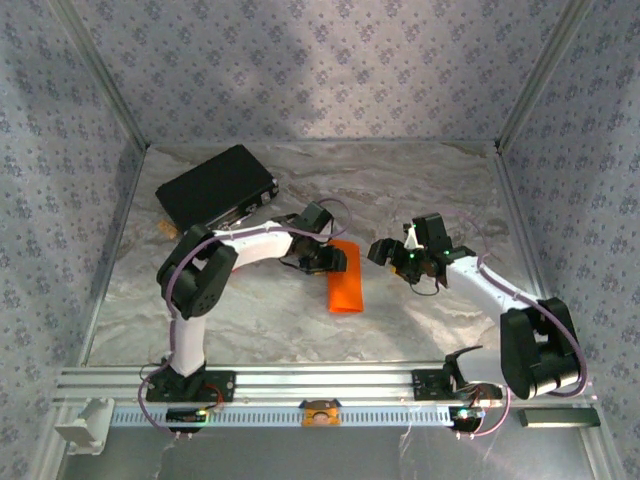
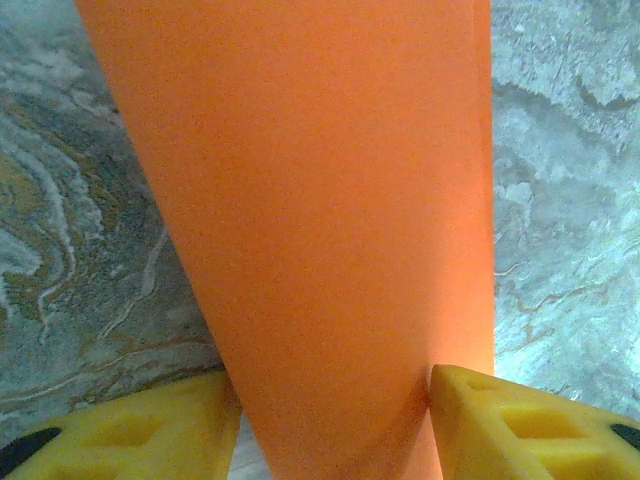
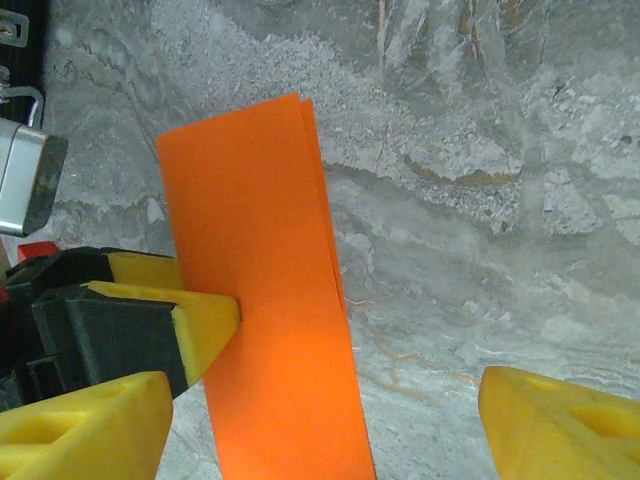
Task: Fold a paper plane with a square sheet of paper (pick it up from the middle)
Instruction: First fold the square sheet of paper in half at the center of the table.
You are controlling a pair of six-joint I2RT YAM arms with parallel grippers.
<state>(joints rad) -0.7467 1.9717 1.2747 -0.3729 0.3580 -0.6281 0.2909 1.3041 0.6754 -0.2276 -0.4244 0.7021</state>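
Observation:
The square sheet of paper (image 1: 346, 285) is bright orange and folded into a long narrow strip on the marbled table, with two layers showing along its right edge (image 3: 300, 330). My left gripper (image 1: 328, 262) is at the strip's far end. In the left wrist view the paper (image 2: 320, 220) narrows as it runs between the two yellow fingers (image 2: 500, 420) and touches both, so my left gripper (image 2: 335, 425) is part open across its width. My right gripper (image 1: 386, 250) hangs just right of the strip, open (image 3: 320, 430), with nothing between its fingers.
A black case (image 1: 215, 185) lies at the back left, and its metal latch (image 3: 22, 175) shows in the right wrist view. A small red block (image 3: 35, 250) sits behind the left gripper. Patterned walls close off three sides. An aluminium rail (image 1: 320, 382) runs along the near edge.

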